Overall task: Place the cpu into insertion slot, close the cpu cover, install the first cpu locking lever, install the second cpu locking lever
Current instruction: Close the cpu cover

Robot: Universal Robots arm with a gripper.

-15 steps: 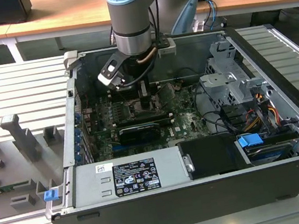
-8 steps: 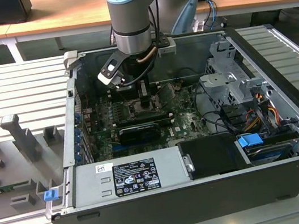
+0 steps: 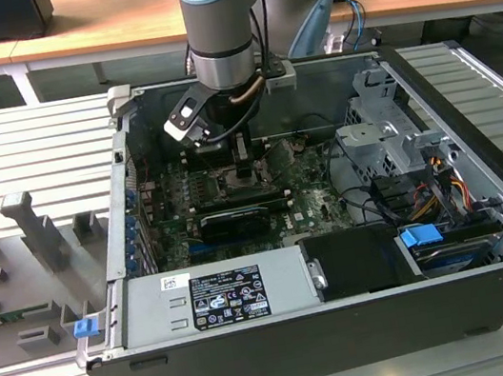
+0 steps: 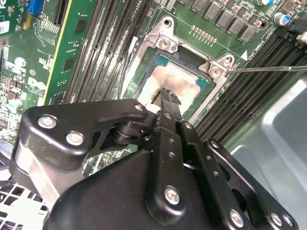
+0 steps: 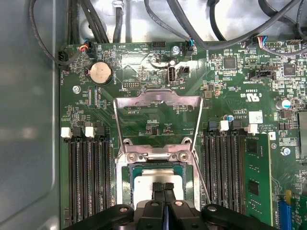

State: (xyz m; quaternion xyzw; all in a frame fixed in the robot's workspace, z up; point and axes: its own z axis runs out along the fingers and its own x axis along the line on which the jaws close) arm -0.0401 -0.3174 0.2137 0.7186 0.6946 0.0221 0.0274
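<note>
Closest to you in both wrist views is the black, bolted gripper (image 4: 168,95), its two slim fingers (image 5: 157,192) drawn together with no gap. Their tips sit at the top face of the small square silvery-beige cpu (image 5: 144,186); whether they actually touch it can't be told. The cpu lies flat inside the square dark insertion slot (image 5: 152,155) with its silvery screwed rim. The thin silvery cpu cover (image 5: 158,99), a frame with a large cut-out centre, stands swung up off the slot on its hinged edge. A thin bright steel lever rod (image 4: 268,68) runs from a slot corner out across the long black memory slots (image 4: 249,93), which flank the slot on both sides of the green motherboard (image 5: 144,125).

Scan the exterior view from its left and you meet grey moulded blocks (image 3: 32,230) on the ribbed metal worktop (image 3: 24,158). Next comes the open dark tower case (image 3: 289,355), with the grey-and-blue arm (image 3: 219,20) reaching down into its middle. A labelled silver box (image 3: 216,295) crowds the front. A bright blue plastic tab (image 3: 421,239) and bundled cables (image 3: 436,191) crowd the exterior view's right.
</note>
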